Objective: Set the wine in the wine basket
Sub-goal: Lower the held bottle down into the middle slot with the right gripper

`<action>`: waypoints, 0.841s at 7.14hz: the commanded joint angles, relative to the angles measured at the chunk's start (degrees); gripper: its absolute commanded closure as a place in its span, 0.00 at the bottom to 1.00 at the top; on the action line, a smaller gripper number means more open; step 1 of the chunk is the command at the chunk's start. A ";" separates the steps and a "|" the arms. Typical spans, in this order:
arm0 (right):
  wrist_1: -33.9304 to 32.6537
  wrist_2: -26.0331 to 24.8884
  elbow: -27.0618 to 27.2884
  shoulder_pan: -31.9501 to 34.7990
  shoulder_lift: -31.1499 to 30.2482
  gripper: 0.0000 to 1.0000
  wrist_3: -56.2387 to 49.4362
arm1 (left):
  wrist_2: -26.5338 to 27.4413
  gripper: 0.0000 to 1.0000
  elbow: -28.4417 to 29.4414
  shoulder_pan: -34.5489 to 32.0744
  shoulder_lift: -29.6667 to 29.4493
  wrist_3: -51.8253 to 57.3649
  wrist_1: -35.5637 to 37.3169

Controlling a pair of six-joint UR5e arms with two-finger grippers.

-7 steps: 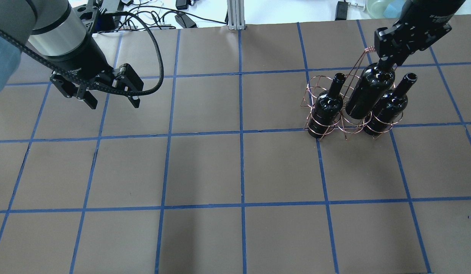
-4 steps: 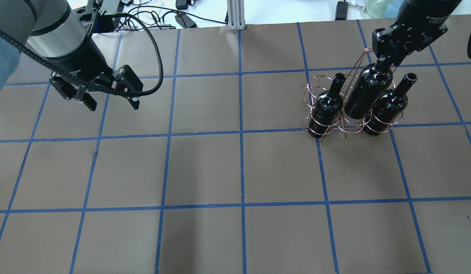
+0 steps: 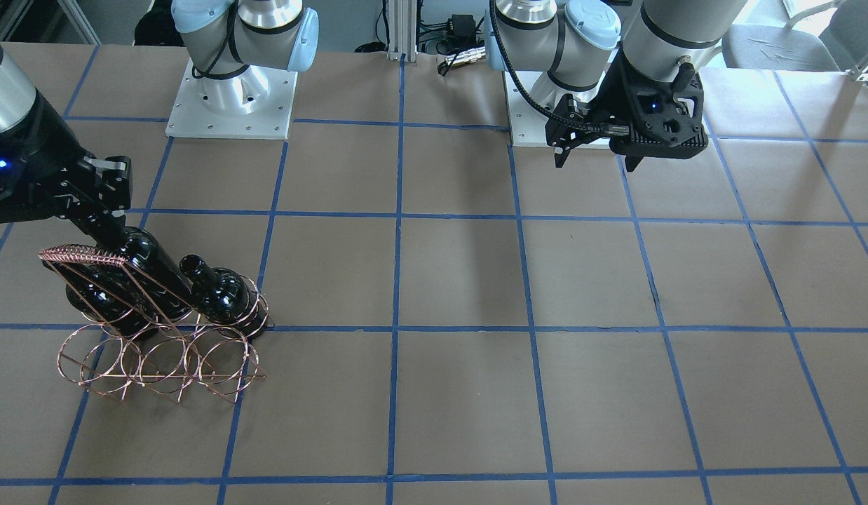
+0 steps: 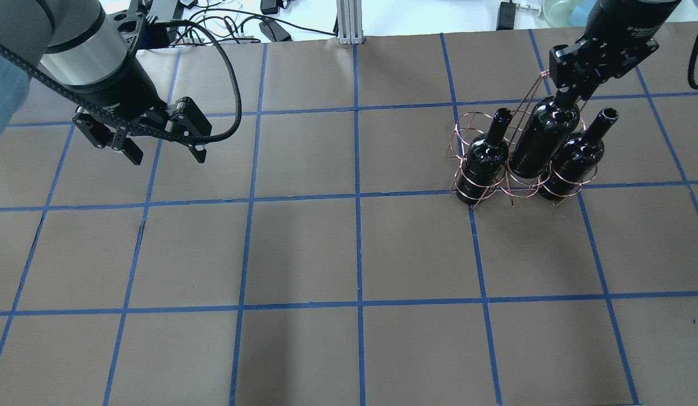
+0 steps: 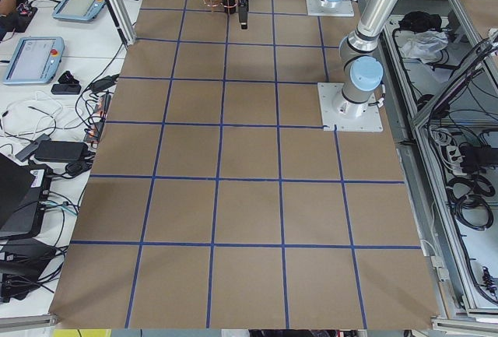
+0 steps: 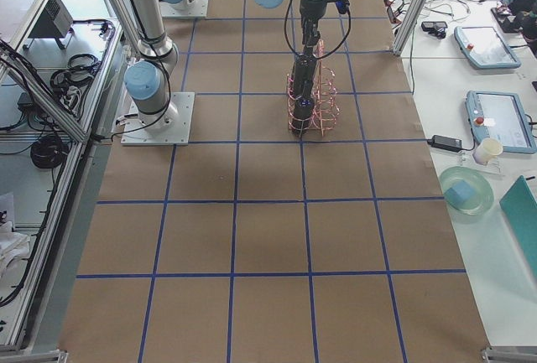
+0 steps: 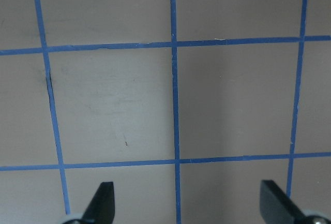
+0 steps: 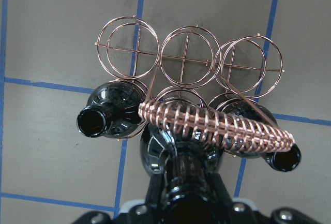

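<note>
My right gripper (image 4: pixel 569 93) is shut on the neck of a glossy black wine bottle (image 4: pixel 543 141). The bottle stands slightly tilted, its base inside the middle near ring of the copper wire wine basket (image 4: pixel 466 123). Two more black bottles (image 4: pixel 487 155) (image 4: pixel 574 158) stand in the rings on either side. In the right wrist view the held bottle (image 8: pixel 178 182) sits under the coil-wrapped handle (image 8: pixel 217 125), and the three far rings (image 8: pixel 186 58) are empty. My left gripper (image 4: pixel 163 149) is open and empty, far to the left above the table; its fingertips (image 7: pixel 103 200) frame bare paper.
The table is brown paper with a blue tape grid (image 4: pixel 357 197). Cables and power bricks (image 4: pixel 270 28) lie beyond the far edge. The arm bases (image 3: pixel 231 98) are bolted at the robot's side. The basket also shows in the front view (image 3: pixel 160 365).
My right gripper has barely moved the held bottle. My left gripper has barely moved.
</note>
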 commanded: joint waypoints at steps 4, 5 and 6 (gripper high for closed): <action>-8.18 -0.47 6.24 -0.08 1.56 1.00 0.24 | 0.07 0.00 0.00 0.01 -0.01 0.00 -0.63; -9.86 -0.47 6.95 -0.08 2.10 1.00 0.33 | 0.07 0.00 0.00 0.01 0.07 0.00 -0.97; -9.79 -0.47 7.22 -0.17 2.28 1.00 0.33 | 0.07 0.00 0.00 0.01 0.08 0.00 -0.89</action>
